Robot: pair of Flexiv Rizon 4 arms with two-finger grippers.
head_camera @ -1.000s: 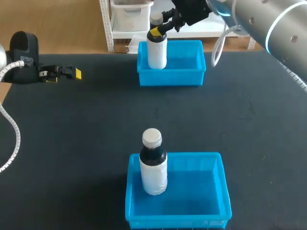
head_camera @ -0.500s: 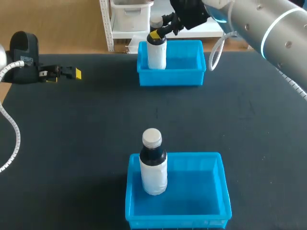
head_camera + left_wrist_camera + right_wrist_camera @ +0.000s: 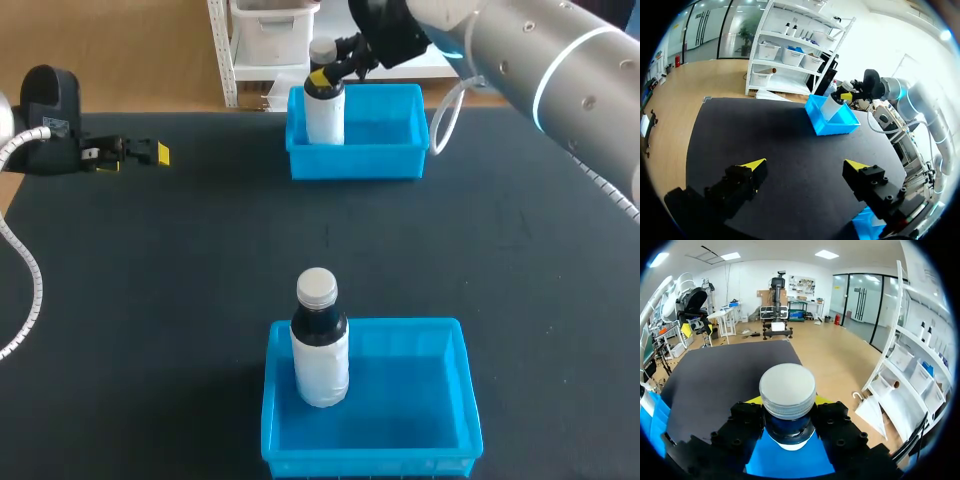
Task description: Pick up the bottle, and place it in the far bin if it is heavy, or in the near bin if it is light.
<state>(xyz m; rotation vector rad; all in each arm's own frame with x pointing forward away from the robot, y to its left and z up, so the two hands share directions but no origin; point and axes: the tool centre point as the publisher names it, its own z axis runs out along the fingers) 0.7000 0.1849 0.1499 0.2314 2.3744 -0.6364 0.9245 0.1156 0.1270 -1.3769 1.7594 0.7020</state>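
Right jaws pinch the bottle (image 3: 324, 110) by its neck, just under the cap, holding it upright inside the far bin (image 3: 355, 160) at 12 o'clock on the counter (image 3: 180, 270). It looks to have been judged heavy, and it is not yet released. Another bottle (image 3: 320, 350) stands in the near bin (image 3: 400, 420) at 6 o'clock, while the left jaws sit spread and empty at 10 o'clock, out of the way.

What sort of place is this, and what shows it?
Likely a robot test bench: a black table bears a far blue plastic bin and a near blue plastic bin; the yellow-tipped right gripper is shut on a white plastic bottle in the far one.
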